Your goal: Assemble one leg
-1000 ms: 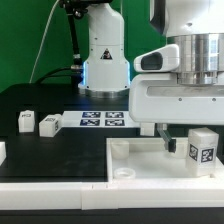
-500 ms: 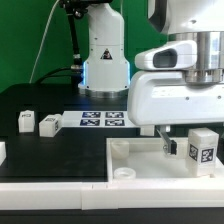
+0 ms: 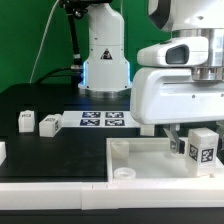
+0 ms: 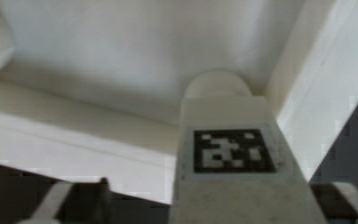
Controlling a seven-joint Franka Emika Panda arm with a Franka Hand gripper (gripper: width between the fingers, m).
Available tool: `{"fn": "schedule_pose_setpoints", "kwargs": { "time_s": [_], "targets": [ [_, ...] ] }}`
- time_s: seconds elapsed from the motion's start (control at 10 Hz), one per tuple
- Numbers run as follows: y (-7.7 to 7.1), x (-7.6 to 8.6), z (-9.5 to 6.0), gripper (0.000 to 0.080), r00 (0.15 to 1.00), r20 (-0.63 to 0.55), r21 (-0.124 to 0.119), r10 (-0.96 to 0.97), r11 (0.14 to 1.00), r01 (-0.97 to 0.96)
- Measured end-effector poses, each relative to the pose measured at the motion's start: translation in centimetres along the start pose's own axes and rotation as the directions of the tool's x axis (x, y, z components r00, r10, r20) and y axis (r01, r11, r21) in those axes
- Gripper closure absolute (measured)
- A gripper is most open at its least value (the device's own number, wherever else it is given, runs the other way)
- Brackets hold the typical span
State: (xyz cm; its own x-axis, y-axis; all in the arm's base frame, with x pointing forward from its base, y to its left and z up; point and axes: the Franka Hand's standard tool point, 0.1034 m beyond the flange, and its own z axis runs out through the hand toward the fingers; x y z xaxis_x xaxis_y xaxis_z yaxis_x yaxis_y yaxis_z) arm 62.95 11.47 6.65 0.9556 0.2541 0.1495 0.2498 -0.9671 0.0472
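Observation:
One leg (image 3: 203, 150), a small white block with a black-and-white tag, stands upright over the white tray (image 3: 150, 160) at the exterior view's right. My gripper (image 3: 192, 146) is lowered around it, with one finger (image 3: 175, 143) showing beside the leg. In the wrist view the leg (image 4: 238, 150) sits between the two fingers (image 4: 83, 200), and a gap shows only on the left side. The jaws look open around the leg and are not pressing on it.
Two more legs (image 3: 25, 121) (image 3: 48, 124) stand on the black table at the exterior view's left, and another white part (image 3: 2, 150) is at the left edge. The marker board (image 3: 102, 119) lies behind the tray. The robot base (image 3: 105, 60) stands at the back.
The gripper has turned while the leg has stayed where it was.

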Motion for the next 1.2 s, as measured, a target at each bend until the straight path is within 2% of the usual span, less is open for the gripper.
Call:
{"fn": "schedule_pose_setpoints", "kwargs": {
  "time_s": [0.1,0.2,0.4,0.5,0.7,0.9,1.1,1.2],
  "targets": [
    [-0.01,-0.02,0.01,0.0369,1.0,0.0,0.0,-0.002,1.0,0.002],
    [-0.06,-0.05,0.05,0.051,0.997,0.001,0.004,0.071,0.997,-0.071],
    [-0.47,-0.09,0.09,0.0509,0.944,0.003,0.01,0.33,0.944,-0.33],
    [-0.49,-0.17,0.13,0.0509,0.883,0.006,0.009,0.469,0.883,-0.469],
    [-0.66,-0.3,0.24,0.0509,0.694,0.011,0.005,0.72,0.694,-0.72],
    [-0.67,-0.41,0.28,0.0509,0.421,0.019,0.002,0.907,0.421,-0.907],
    [-0.73,-0.47,0.3,0.0509,0.211,0.024,-0.004,0.977,0.211,-0.977],
    [-0.79,-0.47,0.3,0.0509,0.15,0.031,-0.002,0.988,0.15,-0.989]
  ]
}}
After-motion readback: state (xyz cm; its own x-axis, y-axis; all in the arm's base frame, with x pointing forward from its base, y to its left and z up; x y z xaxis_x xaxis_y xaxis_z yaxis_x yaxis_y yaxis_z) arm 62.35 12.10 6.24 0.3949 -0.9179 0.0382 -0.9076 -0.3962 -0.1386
